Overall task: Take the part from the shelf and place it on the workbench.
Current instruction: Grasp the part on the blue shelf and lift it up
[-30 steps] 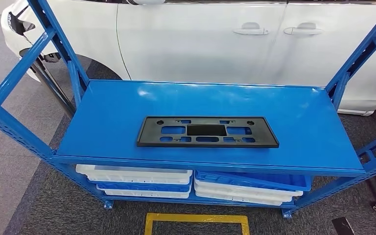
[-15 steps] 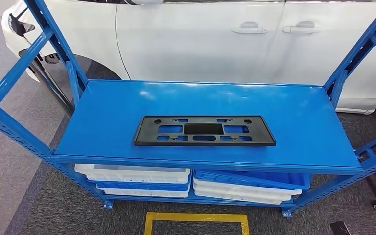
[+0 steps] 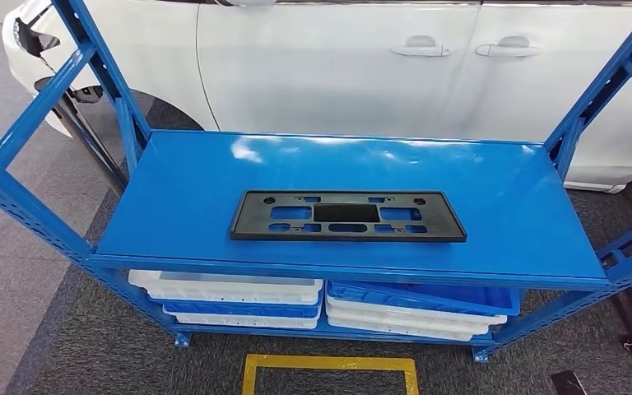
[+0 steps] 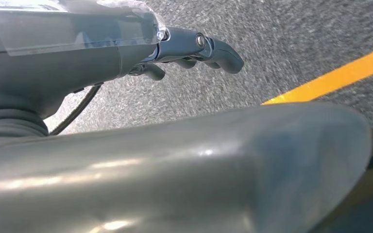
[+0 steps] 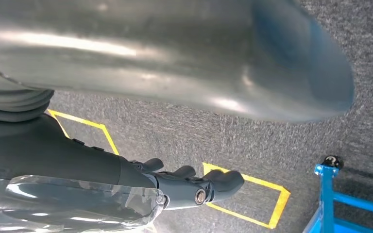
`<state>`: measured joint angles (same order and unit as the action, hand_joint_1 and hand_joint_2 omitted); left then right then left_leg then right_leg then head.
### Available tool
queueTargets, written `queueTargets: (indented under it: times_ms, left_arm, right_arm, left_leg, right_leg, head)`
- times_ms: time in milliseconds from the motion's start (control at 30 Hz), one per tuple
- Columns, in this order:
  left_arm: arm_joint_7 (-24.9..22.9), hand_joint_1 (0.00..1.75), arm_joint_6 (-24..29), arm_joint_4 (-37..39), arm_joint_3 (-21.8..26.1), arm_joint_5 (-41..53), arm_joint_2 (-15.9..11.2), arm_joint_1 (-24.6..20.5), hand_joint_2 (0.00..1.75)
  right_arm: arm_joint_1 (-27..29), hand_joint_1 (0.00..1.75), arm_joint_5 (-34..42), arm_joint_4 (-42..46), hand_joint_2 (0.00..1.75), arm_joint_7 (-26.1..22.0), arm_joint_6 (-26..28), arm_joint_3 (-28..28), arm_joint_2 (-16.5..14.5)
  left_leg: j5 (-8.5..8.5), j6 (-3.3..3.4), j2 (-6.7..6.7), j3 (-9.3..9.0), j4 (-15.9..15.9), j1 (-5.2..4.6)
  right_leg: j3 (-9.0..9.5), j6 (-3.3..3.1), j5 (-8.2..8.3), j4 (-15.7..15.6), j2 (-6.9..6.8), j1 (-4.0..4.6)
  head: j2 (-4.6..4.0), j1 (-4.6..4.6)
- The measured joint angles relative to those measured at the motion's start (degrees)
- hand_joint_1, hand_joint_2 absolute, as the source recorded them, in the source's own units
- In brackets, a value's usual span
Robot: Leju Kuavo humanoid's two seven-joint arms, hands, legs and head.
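No readable text, label, brand, number or sign appeared in any view. The black part [image 3: 348,216] on the blue shelf [image 3: 527,222] at the centre of the head view bore no legible marking, and the white car [image 3: 337,66] across the top carried none.

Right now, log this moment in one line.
black part flat on blue shelf | left robot hand hanging, empty | right robot hand hanging, empty
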<state>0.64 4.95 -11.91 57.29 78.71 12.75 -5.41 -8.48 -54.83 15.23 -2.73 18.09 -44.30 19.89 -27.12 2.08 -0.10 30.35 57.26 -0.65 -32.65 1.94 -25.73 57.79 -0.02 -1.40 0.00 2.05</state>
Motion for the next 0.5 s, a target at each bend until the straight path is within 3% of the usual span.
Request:
queueTargets:
  times_ms: [67,167,200,233,267,367,400,500]
  left_arm:
    - [-0.04,0.0,0.03,0.0,0.0,-0.01,-0.01,-0.05,0.0]
    - [-0.1,0.0,0.11,0.0,0.0,-0.12,-0.01,-0.06,0.0]
    - [-0.11,0.0,0.14,0.0,0.0,-0.19,-0.01,0.01,0.0]
    - [-0.11,0.0,0.17,0.0,0.0,-0.27,-0.01,0.06,0.0]
    - [-0.11,0.0,0.22,0.0,0.0,-0.33,-0.01,0.1,0.0]
    - [-0.12,0.0,0.33,0.0,0.0,-0.39,0.0,0.03,0.0]
    - [-0.15,0.0,0.34,0.0,0.0,-0.39,0.01,-0.02,0.0]
    - [-0.37,0.0,0.34,0.0,0.0,-0.29,0.01,-0.05,0.0]
  right_arm:
    - [-0.02,0.0,0.01,-0.01,0.0,0.0,-0.1,0.0,0.01]
    - [0.04,0.0,0.01,-0.03,0.0,0.1,-0.66,0.0,-0.16]
    - [0.21,0.0,-0.01,-0.08,0.0,0.29,-1.0,0.0,-0.4]
    - [0.41,0.0,-0.04,-0.13,0.0,0.57,-1.36,0.0,-0.73]
    - [0.61,0.0,-0.07,-0.2,0.0,0.87,-1.71,0.0,-1.13]
    - [1.06,0.0,0.04,-0.42,0.0,1.52,-2.37,-0.14,-2.55]
    - [1.3,0.0,0.1,-0.51,0.0,1.68,-2.54,-0.27,-3.21]
    - [2.39,0.0,0.16,-0.89,0.0,1.97,-3.13,-0.77,-5.33]
  left_leg:
    - [0.91,0.75,0.1,0.05,-0.89,0.16]
    - [1.62,1.22,0.22,0.72,-1.15,0.13]
    - [1.72,1.23,0.23,0.99,-1.01,0.08]
    - [1.8,1.22,0.23,1.24,-0.85,0.06]
    - [1.85,1.18,0.22,1.47,-0.61,0.05]
    - [1.8,0.72,0.19,1.98,0.26,-0.07]
    - [1.81,0.44,0.17,2.11,0.48,-0.14]
    - [2.08,-0.49,0.11,2.29,0.59,-0.14]
  right_leg:
    - [-0.87,0.51,-1.73,1.89,0.01,-0.11]
    - [-5.05,0.96,-7.65,12.03,0.02,-0.13]
    - [-6.01,1.08,-8.58,14.7,0.01,-0.14]
    - [-6.02,1.14,-8.47,15.47,0.01,-0.14]
    - [-4.86,1.12,-7.31,13.79,0.0,-0.16]
    - [1.38,0.51,-3.02,2.39,0.0,0.0]
    - [2.37,0.19,-2.51,0.33,0.02,0.18]
    - [2.39,-0.84,-1.94,-0.41,-0.02,0.44]
  head:
    - [0.0,0.0]
    - [0.0,0.0]
    - [0.0,0.0]
    - [0.0,0.0]
    - [0.0,0.0]
    - [0.0,0.0]
    - [0.01,0.0]
    - [0.01,0.0]
